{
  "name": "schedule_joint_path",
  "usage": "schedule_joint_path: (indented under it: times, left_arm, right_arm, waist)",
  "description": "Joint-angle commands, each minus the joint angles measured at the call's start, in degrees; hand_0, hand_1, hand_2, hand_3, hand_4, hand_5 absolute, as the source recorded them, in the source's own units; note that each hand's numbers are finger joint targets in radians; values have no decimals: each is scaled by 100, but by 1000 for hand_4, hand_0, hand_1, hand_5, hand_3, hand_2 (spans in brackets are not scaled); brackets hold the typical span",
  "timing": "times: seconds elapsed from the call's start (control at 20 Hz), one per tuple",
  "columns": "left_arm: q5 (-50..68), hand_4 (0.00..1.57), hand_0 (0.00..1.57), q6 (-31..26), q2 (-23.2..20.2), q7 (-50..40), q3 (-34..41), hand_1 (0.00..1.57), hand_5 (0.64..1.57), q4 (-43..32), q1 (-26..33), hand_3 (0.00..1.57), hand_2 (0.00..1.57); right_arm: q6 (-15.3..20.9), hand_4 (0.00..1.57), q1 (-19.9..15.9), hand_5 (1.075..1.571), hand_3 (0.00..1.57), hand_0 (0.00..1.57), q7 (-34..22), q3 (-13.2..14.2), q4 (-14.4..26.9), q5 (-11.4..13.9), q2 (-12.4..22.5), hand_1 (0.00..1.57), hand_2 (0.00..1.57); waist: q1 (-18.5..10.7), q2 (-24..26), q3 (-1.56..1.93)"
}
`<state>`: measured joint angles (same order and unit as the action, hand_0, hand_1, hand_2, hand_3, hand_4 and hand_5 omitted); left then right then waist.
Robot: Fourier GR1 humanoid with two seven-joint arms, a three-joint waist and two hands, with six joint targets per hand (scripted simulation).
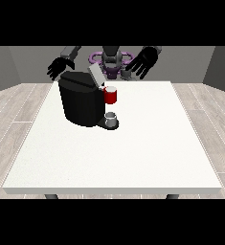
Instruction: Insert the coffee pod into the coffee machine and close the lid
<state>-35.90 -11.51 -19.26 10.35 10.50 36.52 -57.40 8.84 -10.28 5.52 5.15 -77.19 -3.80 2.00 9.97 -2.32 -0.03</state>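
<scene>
A black coffee machine (pixel 80 101) stands on the white table (pixel 133 153) at the back left. Its grey lid (pixel 95 75) is tilted up and open. A red part (pixel 111 95) with a pale top sits at the machine's head, and whether that is the coffee pod I cannot tell. A small grey cup (pixel 111 118) stands on the machine's base below it. The hand at the view's left (pixel 59 67) hovers behind the machine with spread fingers. The hand at the view's right (pixel 142 61) is raised above the table's far edge, fingers spread, holding nothing.
The robot's torso (pixel 112 60) stands behind the table's far edge. Wooden floor surrounds the table. The table's front and right parts show bare white surface.
</scene>
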Motion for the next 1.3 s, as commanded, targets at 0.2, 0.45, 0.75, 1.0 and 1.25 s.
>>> schedule_joint_path:
  times: [0.2, 0.45, 0.75, 1.0, 1.25]
  left_arm:
    - [1372, 0, 0, -241, 896, 318, 943, 0, 1571, -6, 1018, 0, 0]
    - [1612, 191, 0, -116, 1145, 407, 1047, 0, 1571, 141, 1576, 0, 0]
    - [1953, 0, 0, -222, 1585, 136, 1010, 0, 1571, 425, 2088, 0, 0]
    - [2303, 0, 0, -646, 1609, 312, 976, 0, 1571, 847, 2464, 0, 0]
    - [2583, 0, 0, -620, 1897, 172, 850, 0, 1571, 1400, 2995, 0, 0]
  right_arm:
    - [-171, 366, 519, 1571, 0, 0, -196, -159, -139, 204, 271, 0, 0]
    - [-860, 257, 295, 1571, 0, 0, -622, -55, -529, -201, 747, 0, 0]
    - [-809, 0, 24, 1571, 0, 0, -905, -134, -792, -177, 708, 0, 0]
    - [-898, 0, -301, 1571, 0, 0, -854, -153, -662, 26, 900, 0, 0]
    - [-1018, 215, -439, 1571, 0, 0, -1108, -344, -689, 118, 856, 0, 0]
  waist:
    - [-685, 1142, -4]
    - [-858, 1480, 1]
    - [-1290, 1686, 4]
    - [-1687, 1494, 4]
    - [-1748, 1500, 4]
